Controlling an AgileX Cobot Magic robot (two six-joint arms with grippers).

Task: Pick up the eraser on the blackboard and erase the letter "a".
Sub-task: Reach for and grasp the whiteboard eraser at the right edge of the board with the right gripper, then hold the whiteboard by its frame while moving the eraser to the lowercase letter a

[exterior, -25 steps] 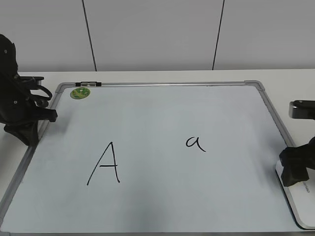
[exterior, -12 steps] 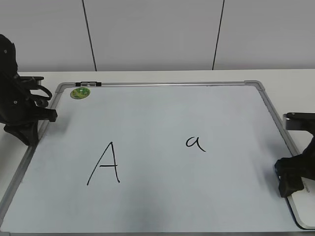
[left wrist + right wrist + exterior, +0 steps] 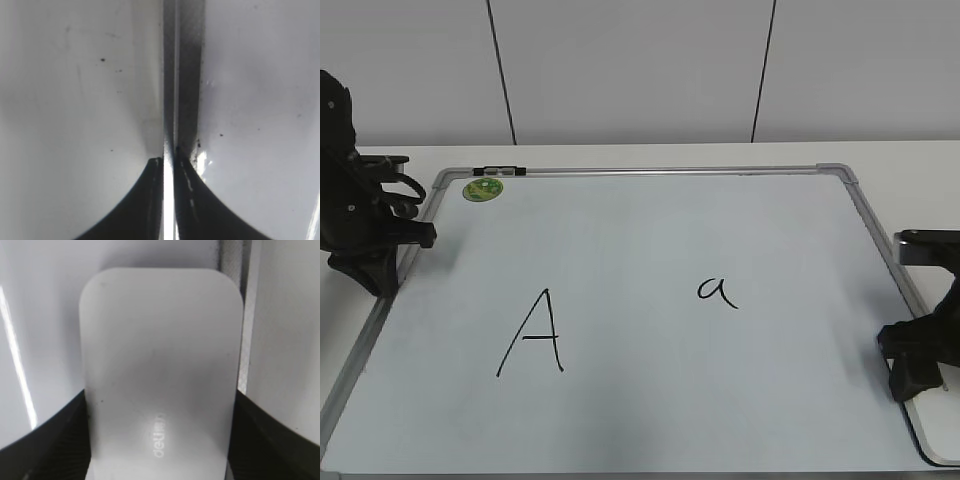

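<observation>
The right pincer (image 3: 160, 440) straddles the white eraser (image 3: 160, 370), marked "deli", fingers at its sides, at the blackboard's (image 3: 650, 180) right edge. Farther off: the letter "a" (image 3: 717, 291), a capital "A" (image 3: 533, 333). The left pincer (image 3: 167, 165) is nearly closed, empty.

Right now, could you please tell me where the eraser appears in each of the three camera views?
Exterior view: the eraser lies at the lower right edge, on the blackboard's right frame, mostly hidden by the right gripper.
Left wrist view: not in it; only the left gripper's closed jaws over a frame strip.
Right wrist view: it fills the centre, a jaw on either side.
Shared landmark: the board's silver frame.
</observation>
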